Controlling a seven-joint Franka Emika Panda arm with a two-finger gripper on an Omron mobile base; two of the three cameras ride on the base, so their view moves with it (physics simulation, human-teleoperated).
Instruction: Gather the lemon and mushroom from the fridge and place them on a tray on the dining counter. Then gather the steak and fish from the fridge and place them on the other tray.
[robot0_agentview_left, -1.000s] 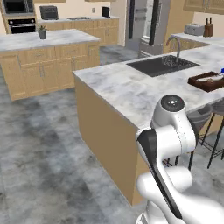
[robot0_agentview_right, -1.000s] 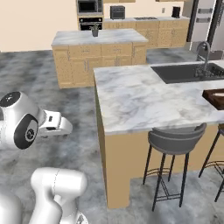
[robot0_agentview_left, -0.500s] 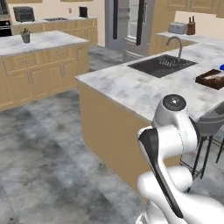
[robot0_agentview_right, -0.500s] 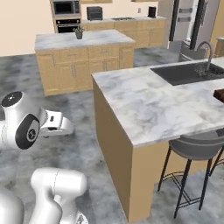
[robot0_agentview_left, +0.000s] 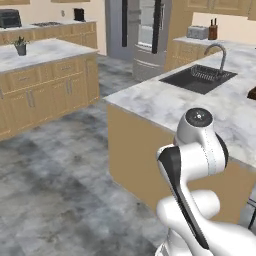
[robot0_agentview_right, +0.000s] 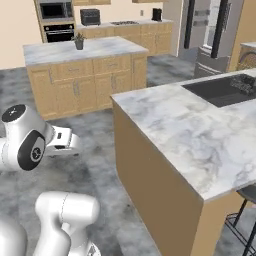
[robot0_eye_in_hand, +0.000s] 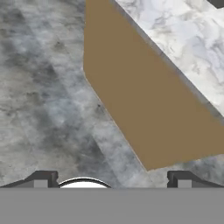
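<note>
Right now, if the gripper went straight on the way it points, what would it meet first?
Probably the grey floor: the open gripper aims down beside the dining counter, though depth is hard to judge.

Potted plant (robot0_agentview_right: 79, 41) on kitchen island (robot0_agentview_right: 85, 70); toaster (robot0_agentview_left: 197, 32) beside knife block (robot0_agentview_left: 213, 30)
</note>
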